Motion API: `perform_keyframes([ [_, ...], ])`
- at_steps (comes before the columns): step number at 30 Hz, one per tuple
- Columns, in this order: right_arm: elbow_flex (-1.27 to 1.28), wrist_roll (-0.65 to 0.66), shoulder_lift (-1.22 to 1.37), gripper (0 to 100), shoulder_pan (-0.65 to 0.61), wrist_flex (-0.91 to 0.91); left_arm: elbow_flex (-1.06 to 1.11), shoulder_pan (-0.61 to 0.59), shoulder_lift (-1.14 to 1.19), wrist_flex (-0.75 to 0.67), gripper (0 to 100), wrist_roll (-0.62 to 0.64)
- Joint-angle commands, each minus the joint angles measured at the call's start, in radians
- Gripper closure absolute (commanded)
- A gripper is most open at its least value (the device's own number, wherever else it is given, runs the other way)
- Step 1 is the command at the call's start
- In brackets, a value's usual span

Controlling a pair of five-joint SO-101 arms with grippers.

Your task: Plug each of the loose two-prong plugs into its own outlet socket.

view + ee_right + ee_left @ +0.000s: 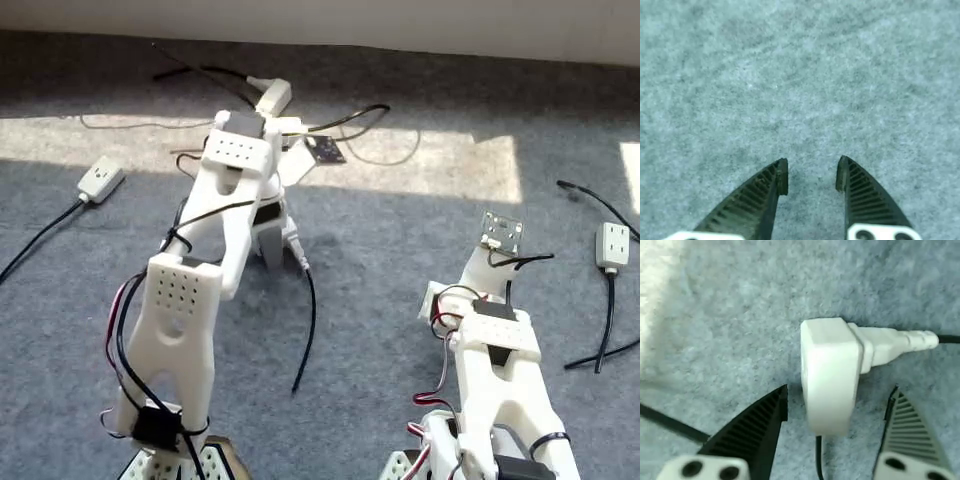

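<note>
A white outlet socket with a white plug [832,375] in its side lies on the grey carpet, the plug's strain relief [900,342] leading into a black cable. My left gripper [840,392] is open and low over it, one finger on each side and neither clearly touching. In the high view the plug [297,252] sits under the left arm's tip, and its cable [308,330] trails toward the front. Other white outlet sockets lie at the left [100,180], at the back [272,97] and at the right [612,245]. My right gripper [812,174] is open over bare carpet with nothing between its fingers.
Black cords run from the left socket [40,235] and the right socket [605,320]. Thin wires loop across the sunlit strip of carpet [380,150] at the back. A second black cable [670,422] crosses near the left gripper. The right arm [495,340] stands at the front right.
</note>
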Motion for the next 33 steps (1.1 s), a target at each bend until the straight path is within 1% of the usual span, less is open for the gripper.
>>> perform_keyframes([
  [1,0.002,-0.006,-0.004,82.8,-0.01,-0.016,-0.027,0.031,0.03,0.009,69,-0.005],
  [3,0.002,-0.006,-0.004,82.8,-0.01,-0.016,-0.071,0.031,0.039,0.009,75,-0.005],
  [6,0.002,-0.006,-0.004,82.8,-0.01,-0.016,-0.171,0.033,0.042,0.009,88,-0.002],
  [7,0.002,-0.006,-0.004,82.8,-0.01,-0.016,-0.208,0.033,0.045,0.009,90,0.015],
  [10,0.002,-0.006,-0.004,82.8,-0.01,-0.016,-0.326,0.03,0.065,0.008,90,0.103],
  [13,0.002,-0.006,-0.004,82.8,-0.01,-0.016,-0.423,0.028,0.105,-0.038,90,0.195],
  [17,0.002,-0.006,-0.004,82.8,-0.01,-0.016,-0.522,0.027,0.165,-0.118,91,0.4],
  [23,0.002,-0.006,-0.004,82.8,-0.01,-0.016,-0.651,0.019,0.239,-0.316,91,0.825],
  [25,0.002,-0.006,-0.004,82.8,-0.01,-0.016,-0.69,0.018,0.249,-0.393,91,0.944],
  [27,0.002,-0.006,-0.004,82.8,-0.01,-0.016,-0.716,0.022,0.251,-0.468,91,0.977],
  [33,0.001,-0.006,-0.004,82.8,-0.012,-0.016,-0.72,0.064,0.249,-0.701,91,0.971],
])
